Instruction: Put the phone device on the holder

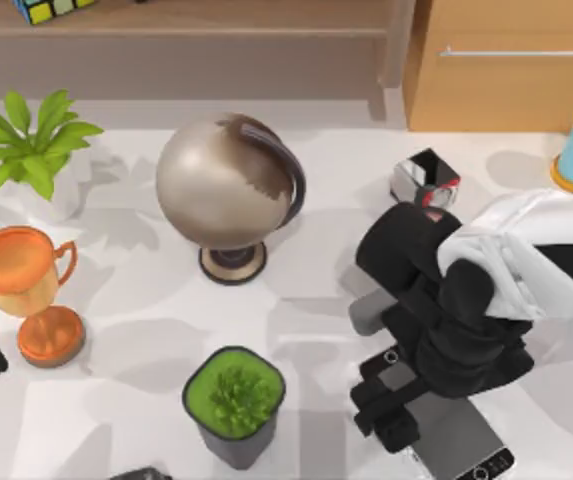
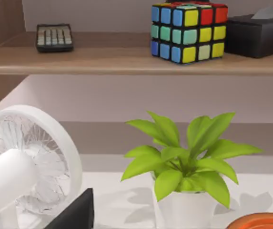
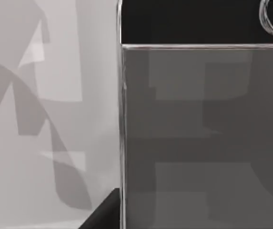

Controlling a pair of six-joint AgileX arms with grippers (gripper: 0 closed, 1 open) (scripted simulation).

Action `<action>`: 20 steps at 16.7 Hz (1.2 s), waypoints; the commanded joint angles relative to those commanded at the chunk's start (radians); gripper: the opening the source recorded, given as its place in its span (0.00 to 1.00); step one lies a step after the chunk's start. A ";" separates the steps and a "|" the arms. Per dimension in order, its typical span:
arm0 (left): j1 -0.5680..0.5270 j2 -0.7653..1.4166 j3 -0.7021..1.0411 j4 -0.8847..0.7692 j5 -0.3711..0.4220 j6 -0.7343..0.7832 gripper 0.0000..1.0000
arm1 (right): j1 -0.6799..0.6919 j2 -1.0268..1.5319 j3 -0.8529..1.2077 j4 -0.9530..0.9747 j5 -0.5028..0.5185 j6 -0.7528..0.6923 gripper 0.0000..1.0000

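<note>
Here the right hand [image 1: 398, 410] is at the phone [image 1: 461, 440]; whether its fingers are apart or closed on it, I cannot tell.

Bright even light; soft overlapping shadows on table [image 1: 146, 330].

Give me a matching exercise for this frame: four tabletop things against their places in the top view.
Things:
1. phone
2. globe
3. trophy
4. square pot of grass

Places:
A. left side of the table
B. bottom right, at the right gripper
C. front, near the middle
D. middle, toward the back

Pairs: 1-B, 2-D, 3-A, 4-C
</note>
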 joint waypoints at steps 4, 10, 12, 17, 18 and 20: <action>0.000 0.000 0.000 0.000 0.000 0.000 1.00 | -0.001 -0.021 0.021 -0.044 0.000 0.001 0.00; 0.000 0.000 0.000 0.000 0.000 0.000 1.00 | 0.000 -0.037 0.036 -0.078 -0.001 0.001 0.00; 0.000 0.000 0.000 0.000 0.000 0.000 1.00 | -0.002 -0.046 0.044 -0.073 -0.002 -0.001 0.00; 0.000 0.000 0.000 0.000 0.000 0.000 1.00 | -0.056 -0.149 0.108 0.019 -0.022 -0.033 0.00; 0.000 0.000 0.000 0.000 0.000 0.000 1.00 | -0.077 -0.172 0.119 0.047 -0.027 -0.043 0.00; 0.000 0.000 0.000 0.000 0.000 0.000 1.00 | -0.133 -0.217 0.139 0.110 -0.034 -0.068 0.00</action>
